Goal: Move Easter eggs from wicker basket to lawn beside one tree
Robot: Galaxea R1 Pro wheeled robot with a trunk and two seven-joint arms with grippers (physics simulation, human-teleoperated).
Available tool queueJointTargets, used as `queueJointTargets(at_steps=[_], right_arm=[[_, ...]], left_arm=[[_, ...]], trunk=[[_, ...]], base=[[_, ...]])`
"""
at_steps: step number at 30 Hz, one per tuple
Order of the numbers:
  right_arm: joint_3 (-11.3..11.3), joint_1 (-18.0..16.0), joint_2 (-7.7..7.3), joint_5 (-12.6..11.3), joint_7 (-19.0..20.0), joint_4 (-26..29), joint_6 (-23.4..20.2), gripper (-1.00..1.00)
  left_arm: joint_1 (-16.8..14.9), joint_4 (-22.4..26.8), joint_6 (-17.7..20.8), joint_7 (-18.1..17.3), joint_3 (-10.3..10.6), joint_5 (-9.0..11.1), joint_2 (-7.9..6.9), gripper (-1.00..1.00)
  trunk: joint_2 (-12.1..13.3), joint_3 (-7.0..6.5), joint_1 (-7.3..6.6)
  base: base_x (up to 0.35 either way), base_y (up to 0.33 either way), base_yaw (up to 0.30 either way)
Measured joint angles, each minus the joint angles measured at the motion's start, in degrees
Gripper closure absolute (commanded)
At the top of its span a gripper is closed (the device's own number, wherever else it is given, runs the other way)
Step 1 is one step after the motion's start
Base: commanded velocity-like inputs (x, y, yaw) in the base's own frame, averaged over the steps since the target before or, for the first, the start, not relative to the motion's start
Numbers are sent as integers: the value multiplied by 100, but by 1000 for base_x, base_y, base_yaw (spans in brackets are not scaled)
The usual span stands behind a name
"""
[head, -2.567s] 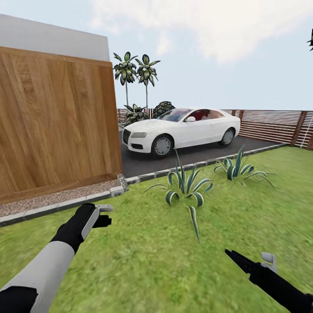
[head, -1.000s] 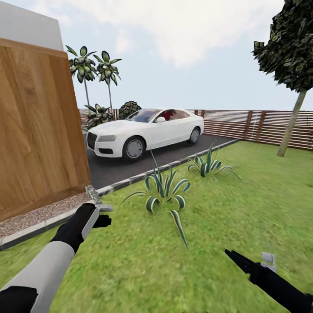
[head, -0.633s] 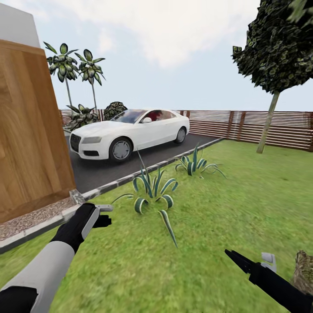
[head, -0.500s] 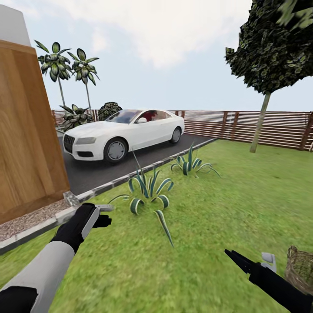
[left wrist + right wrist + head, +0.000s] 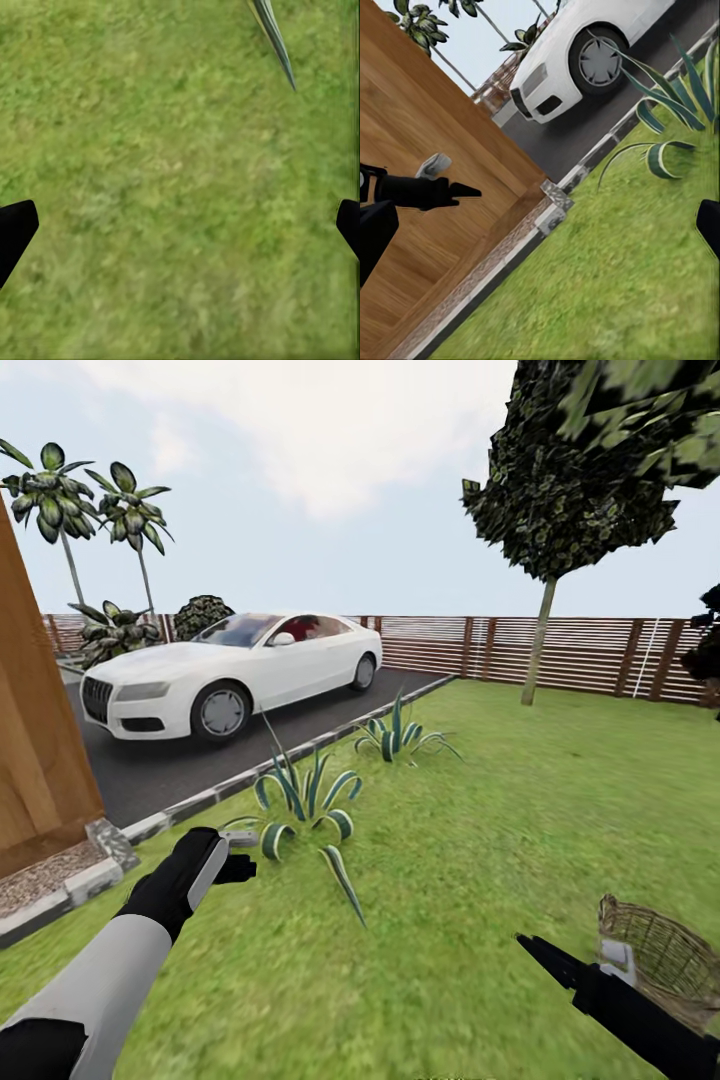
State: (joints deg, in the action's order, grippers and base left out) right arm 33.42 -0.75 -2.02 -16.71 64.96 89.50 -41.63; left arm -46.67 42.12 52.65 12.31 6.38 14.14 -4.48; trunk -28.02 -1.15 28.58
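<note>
Left gripper (image 5: 180, 225) spread wide over bare lawn (image 5: 480, 820), right gripper (image 5: 540, 225) likewise wide, empty, held low above the grass, wicker basket (image 5: 665, 955) just beyond the right gripper, tree (image 5: 545, 630) far ahead by the fence (image 5: 590, 652), white car (image 5: 235, 670) well past the left gripper.

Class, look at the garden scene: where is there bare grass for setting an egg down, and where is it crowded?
Open lawn runs from the striped plants across to the tree by the fence; its trunk base has bare grass around it. It is crowded near the wicker basket, beside the right claw, and along the plants at the driveway kerb.
</note>
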Motion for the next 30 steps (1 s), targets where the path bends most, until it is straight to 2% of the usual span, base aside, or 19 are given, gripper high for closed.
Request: queueJointTargets(at_steps=[9,23,30], right_arm=[[-3,0,0,-11,7,0,0,-100],[3,-5,0,-28,9,-2,8,-100],[3,-2,0,-21,9,-1,2,-100]], left_arm=[[0,0,0,0,0,0,0,-100],[2,11,2,0,-1,2,-1,-100],[0,9,1,0,0,0,0,-100]], trunk=[[0,-16,0],[0,-19,0],[0,-42,0]], base=[[0,0,-266],[0,0,-31],[0,0,-157]])
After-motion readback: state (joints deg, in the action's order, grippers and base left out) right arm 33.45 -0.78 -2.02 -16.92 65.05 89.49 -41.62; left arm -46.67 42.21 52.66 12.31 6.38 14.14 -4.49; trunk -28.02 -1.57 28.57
